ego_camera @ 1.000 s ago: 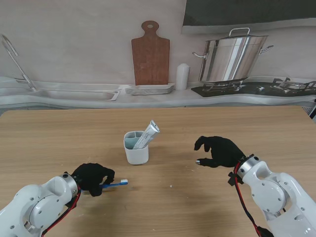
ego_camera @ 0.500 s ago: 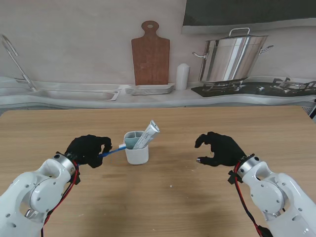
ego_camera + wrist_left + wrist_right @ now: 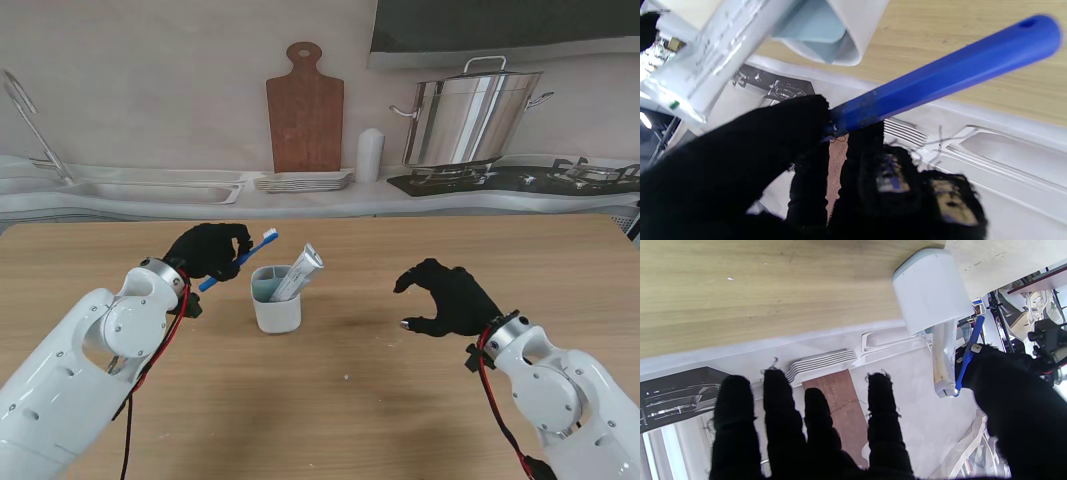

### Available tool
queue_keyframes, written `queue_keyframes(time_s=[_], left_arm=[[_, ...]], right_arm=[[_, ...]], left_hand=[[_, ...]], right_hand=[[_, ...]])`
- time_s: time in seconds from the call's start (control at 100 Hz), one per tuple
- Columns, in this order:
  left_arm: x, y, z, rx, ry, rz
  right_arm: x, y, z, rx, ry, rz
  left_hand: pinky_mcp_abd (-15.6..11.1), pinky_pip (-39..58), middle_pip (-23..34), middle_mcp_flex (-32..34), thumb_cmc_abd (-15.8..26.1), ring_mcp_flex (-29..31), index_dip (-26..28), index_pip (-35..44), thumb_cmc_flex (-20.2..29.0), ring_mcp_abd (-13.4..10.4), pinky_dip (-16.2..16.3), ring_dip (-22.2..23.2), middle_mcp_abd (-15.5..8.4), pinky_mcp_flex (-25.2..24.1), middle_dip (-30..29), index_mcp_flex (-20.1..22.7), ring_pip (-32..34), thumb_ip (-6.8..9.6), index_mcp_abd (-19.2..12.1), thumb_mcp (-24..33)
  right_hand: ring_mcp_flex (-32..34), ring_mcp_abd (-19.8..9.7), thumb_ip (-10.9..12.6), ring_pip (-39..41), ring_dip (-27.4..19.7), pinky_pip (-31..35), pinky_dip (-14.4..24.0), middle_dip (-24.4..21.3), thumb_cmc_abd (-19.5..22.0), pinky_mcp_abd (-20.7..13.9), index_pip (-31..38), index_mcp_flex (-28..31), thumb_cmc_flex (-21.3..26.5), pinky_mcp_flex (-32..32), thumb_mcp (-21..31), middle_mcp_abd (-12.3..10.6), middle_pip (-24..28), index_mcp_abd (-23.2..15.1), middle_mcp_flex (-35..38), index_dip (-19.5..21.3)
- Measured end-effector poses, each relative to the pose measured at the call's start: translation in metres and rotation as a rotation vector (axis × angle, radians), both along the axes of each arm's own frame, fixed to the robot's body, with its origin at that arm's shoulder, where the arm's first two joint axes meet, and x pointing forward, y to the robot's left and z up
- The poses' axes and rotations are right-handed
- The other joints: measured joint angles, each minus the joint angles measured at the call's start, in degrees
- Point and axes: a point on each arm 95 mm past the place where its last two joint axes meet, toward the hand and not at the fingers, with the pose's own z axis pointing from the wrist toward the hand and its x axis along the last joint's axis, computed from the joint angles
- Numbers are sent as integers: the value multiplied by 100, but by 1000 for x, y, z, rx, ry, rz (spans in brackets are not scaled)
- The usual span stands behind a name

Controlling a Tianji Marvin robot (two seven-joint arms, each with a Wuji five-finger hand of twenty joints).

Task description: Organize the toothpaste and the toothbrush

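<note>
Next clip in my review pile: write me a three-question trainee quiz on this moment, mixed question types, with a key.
1. True or false: the toothpaste tube already stands in the white holder cup.
2. Multiple choice: what does the left hand hold? A) a comb B) the blue toothbrush C) nothing
3. Fill in: the right hand hangs over the table with its fingers apart, holding ____.

Key:
1. True; the tube leans out of the cup's rim.
2. B; the brush head points up toward the cup, and no part of the brush is inside it yet.
3. Nothing.
</note>
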Motion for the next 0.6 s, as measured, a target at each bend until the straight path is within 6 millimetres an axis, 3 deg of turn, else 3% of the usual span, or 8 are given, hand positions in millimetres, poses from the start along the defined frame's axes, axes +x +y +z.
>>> queue_keyframes(time_s=[0.1, 0.28, 0.37, 0.6], left_arm=[[8, -6, 3, -45, 20, 11], [20, -16, 8, -153, 33, 35], [24, -22, 12, -191, 32, 43], [32, -33, 17, -254, 47, 70]], right_arm=[[0, -1, 0, 2, 1, -2], [0, -3, 0, 2, 6, -3], [0, -3, 0, -2, 11, -3], [0, -4, 0, -7, 15, -5]], left_hand=[[36, -25, -88, 0, 39, -13, -37, 24, 115, 43, 93, 0, 46, -51, -2, -58, -140, -302, 0, -17], [131, -88, -246, -1, 89, -32, -131, 47, 242, 149, 167, 4, 111, -134, -3, -64, -337, -603, 12, -33], [146, -93, -261, -1, 89, -33, -138, 51, 282, 163, 177, 4, 128, -168, -3, -64, -390, -676, 18, -34], [214, -157, -263, -3, 145, -35, -160, 85, 297, 230, 242, 5, 149, -331, -4, -122, -607, -678, 29, -70]], right_hand=[[-92, 29, 0, -42, -29, -25, -41, -60, 64, 0, -76, -109, 0, -79, -3, 0, -63, -8, -69, -28], [-99, 68, 0, -42, -89, -26, -85, -62, 64, 1, -72, -110, 0, -80, -5, 0, -76, -8, -118, -43], [-150, 93, 0, -43, -91, -26, -88, -62, 64, 11, -66, -110, 0, -81, -62, 0, -76, -8, -118, -44], [-150, 101, 0, -37, -98, -26, -93, -63, 64, 50, -52, -110, 0, -81, -62, 0, -75, -8, -118, -46]])
